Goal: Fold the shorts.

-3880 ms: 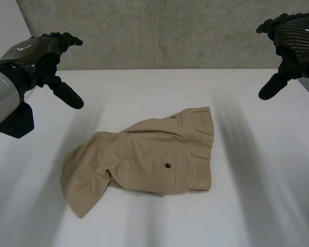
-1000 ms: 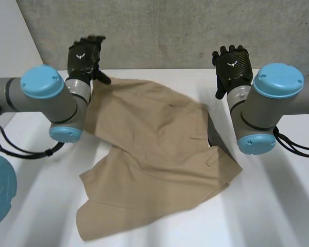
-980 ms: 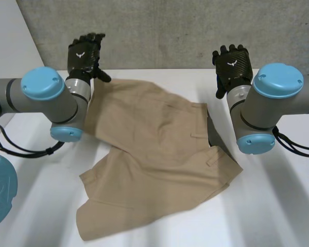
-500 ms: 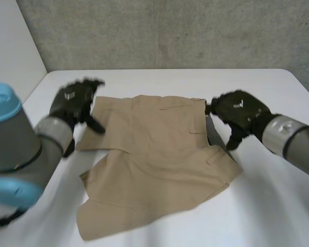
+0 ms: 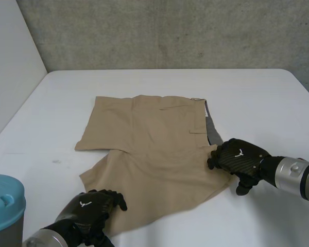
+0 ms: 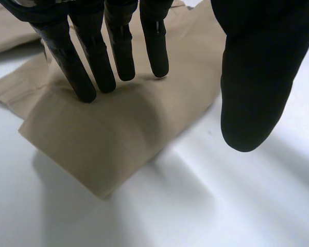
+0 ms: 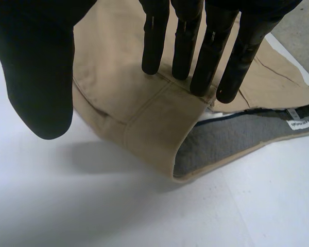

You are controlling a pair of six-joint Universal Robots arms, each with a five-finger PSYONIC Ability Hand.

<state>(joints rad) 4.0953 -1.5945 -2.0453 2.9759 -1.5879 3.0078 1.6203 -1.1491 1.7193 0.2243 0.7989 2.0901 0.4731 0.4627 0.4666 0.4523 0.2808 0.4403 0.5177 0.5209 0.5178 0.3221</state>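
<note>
Risk noted: neither of my hands has a grip on the tan cotton shorts (image 5: 154,149). They lie spread on the white table (image 5: 257,98), one leg toward the far side and the other toward me. If I lifted from here, the cloth would likely slip out, or only the top layer would come up and the fold would go crooked. At the waist end the grey waistband lining (image 7: 221,141) gapes open, so the layers could separate there.

Pose: my left hand (image 5: 90,211) is on the near leg's hem corner. Its fingers (image 6: 92,67) are straight and slightly spread, tips pressing the cloth, and its thumb (image 6: 255,77) hangs apart over bare table. My right hand (image 5: 239,159) is at the near end of the waistband, fingers (image 7: 206,56) straight with tips on the cloth. Its thumb (image 7: 36,67) is clear of the cloth, with nothing pinched.
</note>
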